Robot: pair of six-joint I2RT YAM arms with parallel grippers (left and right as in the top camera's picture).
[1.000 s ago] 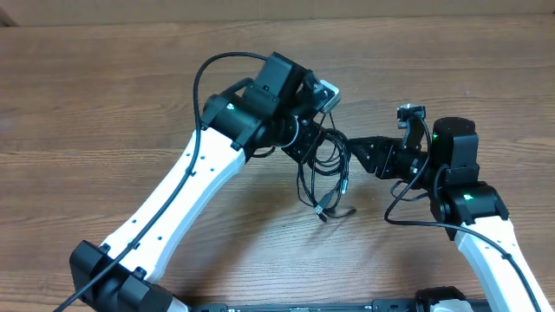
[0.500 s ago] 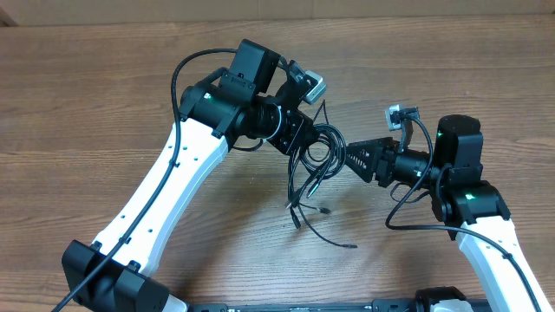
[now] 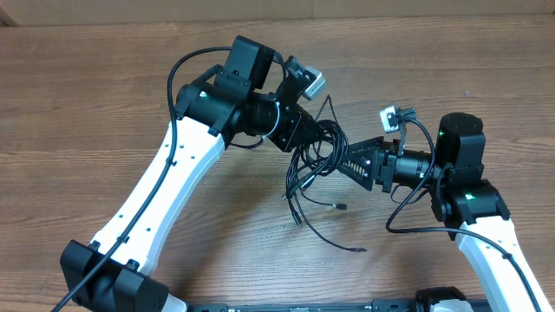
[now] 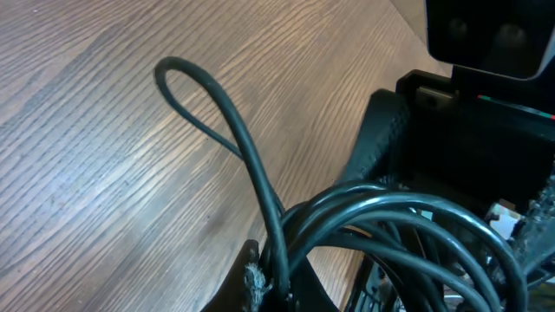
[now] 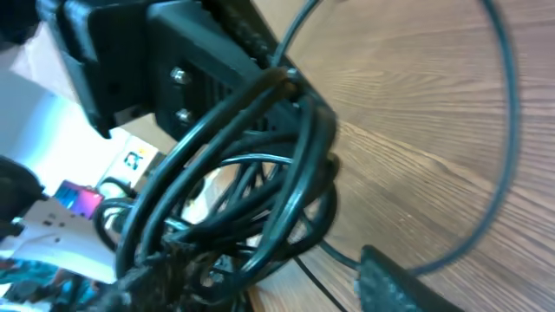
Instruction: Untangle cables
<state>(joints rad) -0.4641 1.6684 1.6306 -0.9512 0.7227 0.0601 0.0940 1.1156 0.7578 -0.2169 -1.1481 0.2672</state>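
The cables (image 3: 314, 154) are a bunch of thin black cords hanging in loops between both arms above the middle of the table. My left gripper (image 3: 302, 139) is shut on the bunch from the upper left. In the left wrist view its fingertips (image 4: 276, 290) pinch a cord (image 4: 251, 165) that loops away over the wood. My right gripper (image 3: 340, 160) reaches in from the right, open. In the right wrist view the tangled loops (image 5: 286, 173) hang over its left finger, and its right finger (image 5: 408, 282) stands apart from them. Loose plug ends (image 3: 342, 205) trail onto the table.
The wooden table (image 3: 104, 104) stretches out to the left and the back. One long cord end (image 3: 357, 250) lies toward the front, near the middle. Thicker black wires run along both arms.
The left gripper has pulled the bunch up a little. The right gripper's jaws have spread wider. Cord ends have dropped and spread across the table in front.
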